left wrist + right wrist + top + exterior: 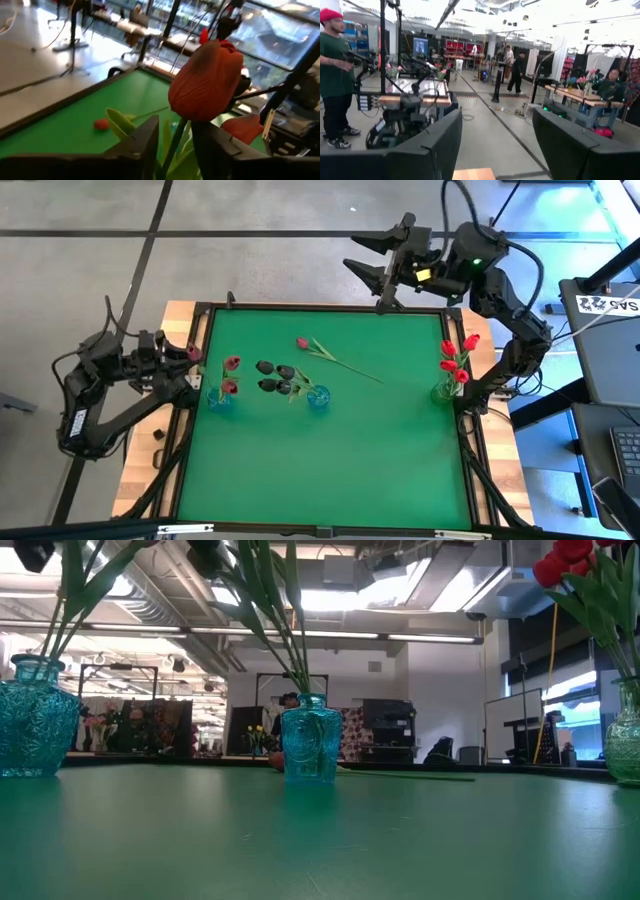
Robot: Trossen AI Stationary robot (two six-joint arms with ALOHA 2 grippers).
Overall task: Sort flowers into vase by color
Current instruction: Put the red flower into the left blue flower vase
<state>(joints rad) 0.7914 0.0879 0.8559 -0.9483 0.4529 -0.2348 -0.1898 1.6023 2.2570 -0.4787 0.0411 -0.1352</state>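
while the left end effector (190,360) sits at the left edge of the green counter (330,450), its two fingers stand apart around the stem of a pinkish-red tulip (206,82), whose bud fills the left wrist view just past the fingertips; whether the fingers touch the stem cannot be told. just beside it stands a blue vase (221,398) holding two more pinkish-red tulips (230,375). a second blue vase (318,397) near the middle holds black tulips (275,376). one loose tulip (335,356) lies flat on the counter beyond it, bud toward the left. a third vase (445,389) at the right edge holds bright red tulips (458,355). the right end effector (383,270) hangs past the far edge, fingers apart and empty.
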